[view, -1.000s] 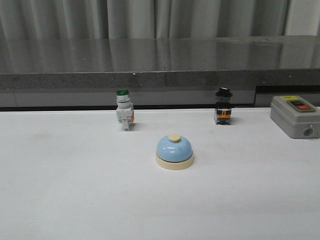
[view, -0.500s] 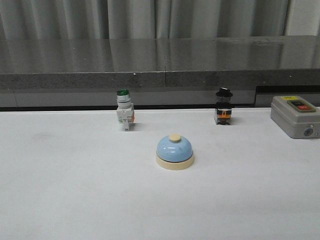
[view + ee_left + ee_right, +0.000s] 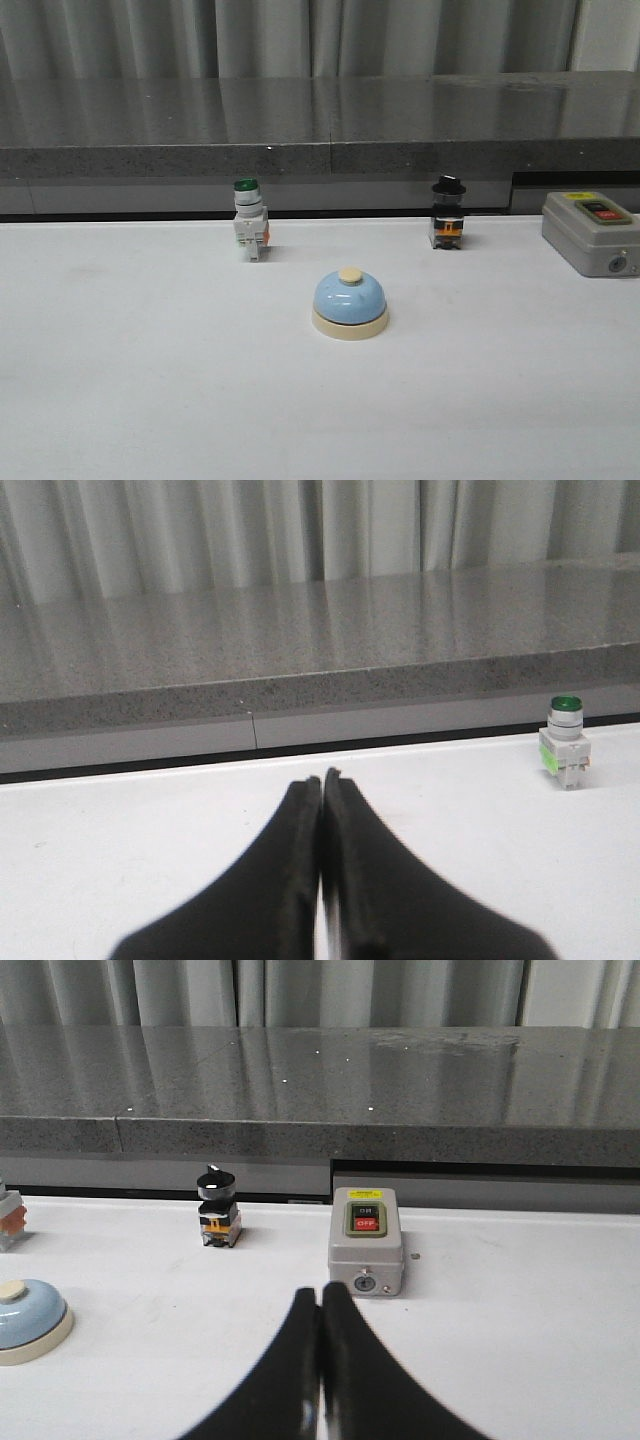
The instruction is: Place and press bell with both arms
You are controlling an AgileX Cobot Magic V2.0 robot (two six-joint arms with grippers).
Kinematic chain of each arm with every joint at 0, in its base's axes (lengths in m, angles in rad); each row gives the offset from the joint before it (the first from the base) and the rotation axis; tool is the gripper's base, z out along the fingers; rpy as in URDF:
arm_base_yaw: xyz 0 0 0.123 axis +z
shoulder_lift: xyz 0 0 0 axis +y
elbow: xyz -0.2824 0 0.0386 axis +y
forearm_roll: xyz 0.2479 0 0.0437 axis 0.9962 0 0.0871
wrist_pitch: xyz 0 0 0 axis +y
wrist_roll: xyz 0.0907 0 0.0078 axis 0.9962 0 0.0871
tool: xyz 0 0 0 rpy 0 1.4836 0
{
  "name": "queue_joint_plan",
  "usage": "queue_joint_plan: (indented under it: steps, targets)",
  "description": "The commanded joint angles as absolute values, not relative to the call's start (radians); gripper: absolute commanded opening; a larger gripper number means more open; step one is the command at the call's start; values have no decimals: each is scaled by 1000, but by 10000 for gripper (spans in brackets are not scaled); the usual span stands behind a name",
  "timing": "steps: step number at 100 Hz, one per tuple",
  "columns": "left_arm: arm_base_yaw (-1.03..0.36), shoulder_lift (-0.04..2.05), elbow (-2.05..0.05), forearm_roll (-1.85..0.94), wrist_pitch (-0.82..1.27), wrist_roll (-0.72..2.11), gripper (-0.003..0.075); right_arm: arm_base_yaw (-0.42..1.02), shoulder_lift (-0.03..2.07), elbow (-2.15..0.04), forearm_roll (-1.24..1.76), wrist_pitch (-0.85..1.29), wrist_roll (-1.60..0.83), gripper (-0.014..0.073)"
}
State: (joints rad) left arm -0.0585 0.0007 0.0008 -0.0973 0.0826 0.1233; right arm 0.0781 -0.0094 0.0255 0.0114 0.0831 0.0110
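Observation:
The light-blue bell with cream base and cream button stands upright on the white table, near the middle in the front view. It also shows at the edge of the right wrist view. Neither arm shows in the front view. My left gripper is shut and empty above bare table; the bell is out of its view. My right gripper is shut and empty, apart from the bell, with the grey box just beyond its tips.
A green-capped white push-button switch stands behind the bell to the left, also in the left wrist view. A black-knobbed switch stands back right. A grey box with a red button sits far right. A grey stone ledge runs behind.

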Motion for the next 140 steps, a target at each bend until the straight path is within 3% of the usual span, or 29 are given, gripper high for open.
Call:
queue_joint_plan:
  steps: [1,140]
  targets:
    - [-57,-35,37,-96,-45,108,-20,79,-28,12,0,0,10,-60]
    - [-64,-34,43,-78,-82,77,-20,79,-28,12,0,0,10,-60]
